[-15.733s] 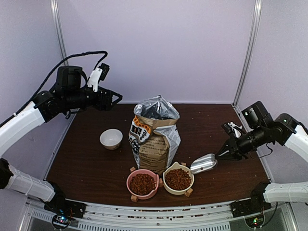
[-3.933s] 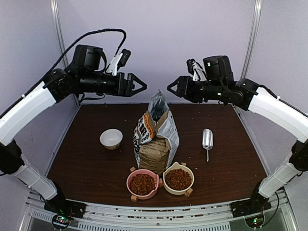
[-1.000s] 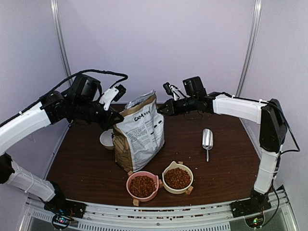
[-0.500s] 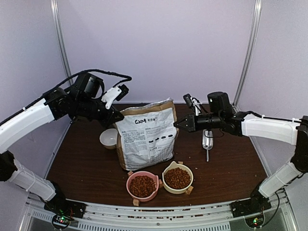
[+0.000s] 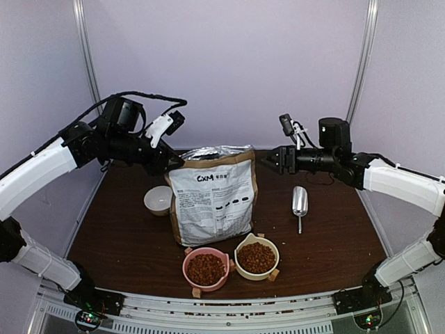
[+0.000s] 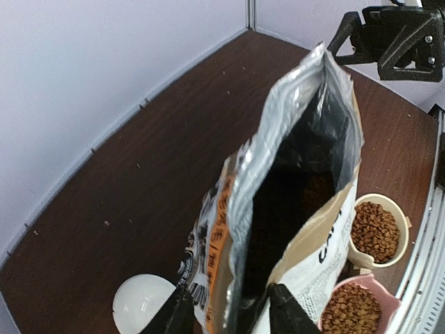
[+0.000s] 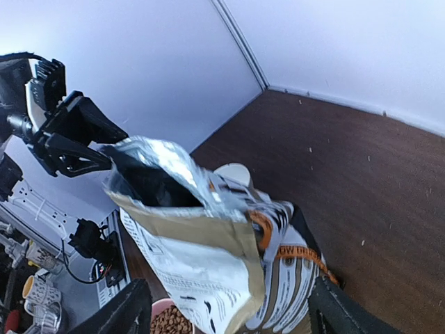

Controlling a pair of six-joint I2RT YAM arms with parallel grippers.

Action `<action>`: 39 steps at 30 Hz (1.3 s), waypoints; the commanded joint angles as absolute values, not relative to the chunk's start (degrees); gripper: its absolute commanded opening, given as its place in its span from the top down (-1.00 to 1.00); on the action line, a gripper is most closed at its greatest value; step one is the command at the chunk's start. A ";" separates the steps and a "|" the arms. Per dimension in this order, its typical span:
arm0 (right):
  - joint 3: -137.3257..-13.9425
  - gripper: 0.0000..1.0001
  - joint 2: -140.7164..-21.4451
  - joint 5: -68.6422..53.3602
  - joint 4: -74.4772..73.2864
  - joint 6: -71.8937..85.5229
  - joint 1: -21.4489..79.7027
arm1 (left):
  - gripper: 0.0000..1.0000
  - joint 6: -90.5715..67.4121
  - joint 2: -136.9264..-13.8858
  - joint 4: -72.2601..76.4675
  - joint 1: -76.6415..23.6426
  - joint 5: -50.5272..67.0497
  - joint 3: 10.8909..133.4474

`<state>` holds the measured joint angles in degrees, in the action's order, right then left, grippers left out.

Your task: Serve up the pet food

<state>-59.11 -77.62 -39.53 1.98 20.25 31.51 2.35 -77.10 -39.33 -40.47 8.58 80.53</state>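
Reddish-brown pet food pellets (image 5: pixel 206 266) fill the pink bowl (image 5: pixel 206 284) and cream bowl (image 5: pixel 259 277) at the worktop's near edge — serving looks done. Now the left gripper (image 5: pixel 176 163) and right gripper (image 5: pixel 268 160) hang open beside the brown-and-white paper bag (image 5: pixel 212 205).

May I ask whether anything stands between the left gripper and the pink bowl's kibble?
Yes: the upright brown-and-white paper bag stands between the left gripper and the reddish-brown kibble in the pink bowl.

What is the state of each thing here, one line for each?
bag: upright, top open
pink bowl: filled with pet food
cream bowl: filled with pet food
white bowl: empty
scoop: lying flat, empty
left gripper: open, astride the bag's rim
right gripper: open, holding nothing
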 commanded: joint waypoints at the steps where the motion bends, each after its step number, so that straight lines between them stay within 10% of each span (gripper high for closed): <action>1: -67.20 -0.62 -81.12 -48.44 -1.13 12.50 29.11 | -0.15 -0.82 -74.51 -32.60 -39.64 9.83 84.05; 6: -74.96 -0.65 -86.74 -54.41 -4.91 7.70 27.36 | -0.61 -8.72 -71.29 -28.55 -39.64 10.74 83.33; 23: -79.86 -0.54 -97.18 -70.03 -5.38 0.11 27.51 | -0.79 -8.23 -72.69 -22.59 -39.30 15.10 87.98; 33: -76.76 -0.14 -97.09 -71.21 4.14 6.65 28.32 | -0.79 -8.49 -74.15 -22.38 -39.19 18.99 87.87; 39: -80.55 0.45 -98.07 -72.08 -4.69 1.89 28.39 | -0.79 -9.32 -73.96 -23.76 -39.20 20.70 86.00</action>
